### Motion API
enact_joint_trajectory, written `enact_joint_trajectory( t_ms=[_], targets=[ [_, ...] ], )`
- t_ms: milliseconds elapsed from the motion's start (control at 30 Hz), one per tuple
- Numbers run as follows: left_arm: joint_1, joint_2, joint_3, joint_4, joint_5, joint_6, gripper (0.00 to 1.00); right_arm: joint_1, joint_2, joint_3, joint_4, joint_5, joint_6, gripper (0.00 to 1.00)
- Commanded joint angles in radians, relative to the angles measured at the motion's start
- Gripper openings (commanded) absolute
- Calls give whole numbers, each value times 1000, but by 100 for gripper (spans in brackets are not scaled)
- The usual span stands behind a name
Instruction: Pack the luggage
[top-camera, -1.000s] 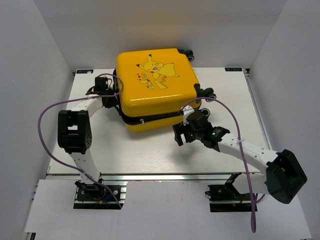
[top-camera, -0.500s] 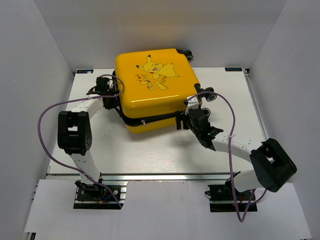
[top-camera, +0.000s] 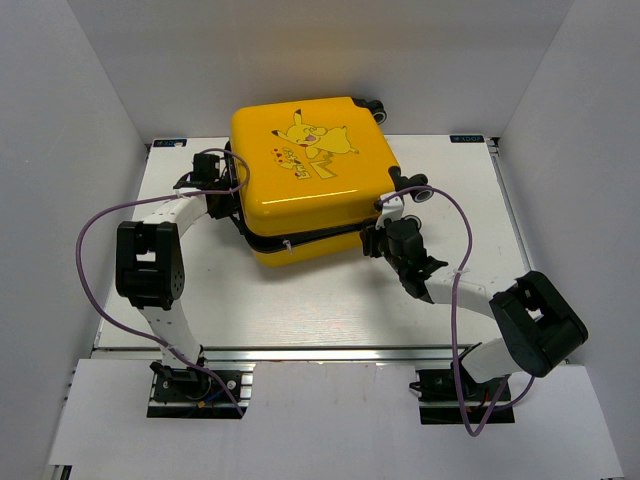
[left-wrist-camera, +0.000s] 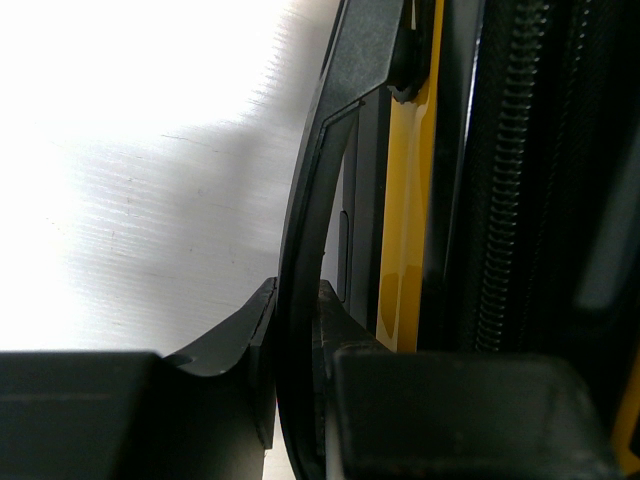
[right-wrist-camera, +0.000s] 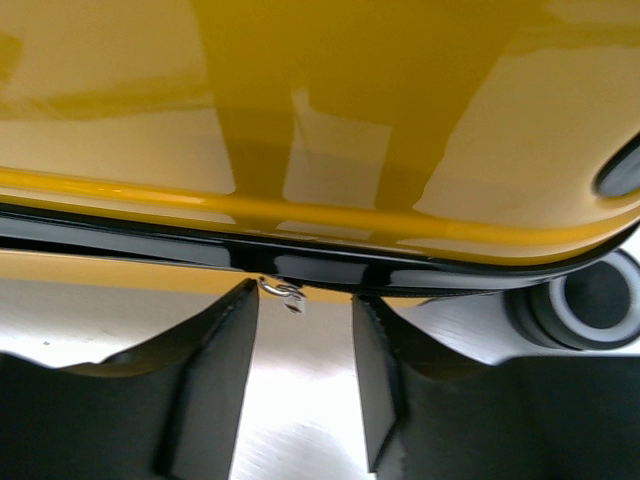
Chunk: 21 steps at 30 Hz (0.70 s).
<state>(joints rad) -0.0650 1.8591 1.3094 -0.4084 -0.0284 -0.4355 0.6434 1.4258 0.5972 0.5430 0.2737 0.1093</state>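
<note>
**A:** Where is the case?

**B:** The yellow case (top-camera: 310, 185) lies flat on the far middle of the white table (top-camera: 300, 310). Its cartoon print faces up, and it is turned a little so that one corner points near and right. The two halves are together, with a black zip line running round the side. Small wheels (top-camera: 418, 192) stick out on the right side and at the far right corner.

**A:** What about the left arm?

**B:** It reaches to the left side of the case. In the wrist view, the left gripper (left-wrist-camera: 298, 400) has its jaws drawn in close on a curved black handle (left-wrist-camera: 305, 200). One jaw sits against each side, so it is pinching the handle. Just to the right of the handle are the yellow shell and the zip teeth (left-wrist-camera: 497, 230).

**A:** And the right arm?

**B:** The right gripper (right-wrist-camera: 305, 310) is at the near right corner of the case, pointing at the side seam. Its jaws stand apart with a clear gap between them. A small silver zip pull (right-wrist-camera: 284, 293) hangs from the black seam into that gap, just beside the jaw on the left of that view. The other jaw is clear of it, so nothing is pinched. One of the wheels shows at the right edge of that view, near the gripper.
</note>
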Motion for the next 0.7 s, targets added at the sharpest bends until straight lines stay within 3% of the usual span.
enact_joint_trajectory(
  t_ms=[0,67,133,267,533,667],
  targets=[
    [7,-11,42,-43,-19,43,0,-16,24,16,285,-54,47,46],
    [7,0,45,-38,-13,46,0,-21,36,21,328,-88,81,43],
    [7,11,53,-33,-11,44,0,-22,56,27,357,-99,104,32],
    [7,35,77,-44,-22,38,0,-27,50,0,416,-50,153,0],
    [50,89,109,-50,-42,21,0,-117,68,16,230,301,283,0],
    [88,153,166,-75,-56,23,0,-227,84,21,146,380,346,0]
  ],
)
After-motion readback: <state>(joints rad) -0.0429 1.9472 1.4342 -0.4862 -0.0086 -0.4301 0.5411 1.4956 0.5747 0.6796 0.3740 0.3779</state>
